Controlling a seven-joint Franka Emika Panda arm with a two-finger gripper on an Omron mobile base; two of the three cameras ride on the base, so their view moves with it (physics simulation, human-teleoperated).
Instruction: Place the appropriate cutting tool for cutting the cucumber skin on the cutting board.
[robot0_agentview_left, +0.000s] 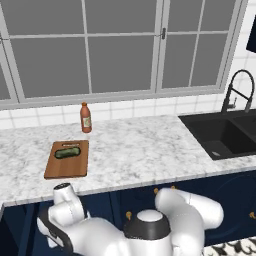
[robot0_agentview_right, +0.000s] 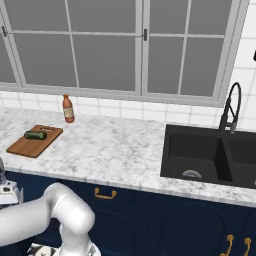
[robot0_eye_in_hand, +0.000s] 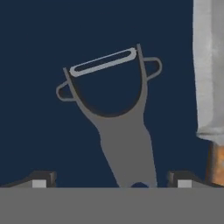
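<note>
**Hand poised over the peeler, jaws wide**

While the short dark green cucumber (robot0_agentview_left: 67, 152) lies on the rectangular brown wooden cutting board (robot0_agentview_left: 65, 169) at the left of the white marbled bench (robot0_agentview_left: 145, 150), with an orange-red sauce bottle (robot0_agentview_left: 86, 117) standing just behind the board, the tool itself is elsewhere, on a dark navy surface seen from the hand view. There the small grey metal peeler (robot0_eye_in_hand: 114, 114) lies with its Y-shaped looped head away from the camera and its short handle running down between the two dark fingertips. To its right lies the longer knife with silver blade and orange-brown handle (robot0_eye_in_hand: 209, 74), close beside but apart from it.

The hand (robot0_eye_in_hand: 111, 179) is open, fingers spread well to either side of the handle and touching nothing. I judge the step in hand to be the grasp of the peeler. To do it well, the hand should go straight down centred on the handle, close across its narrow width, and stay clear of the knife on the right.

In the base views the white arm is folded low in front of the navy cabinets, below the bench edge, reaching down to the left.
</note>
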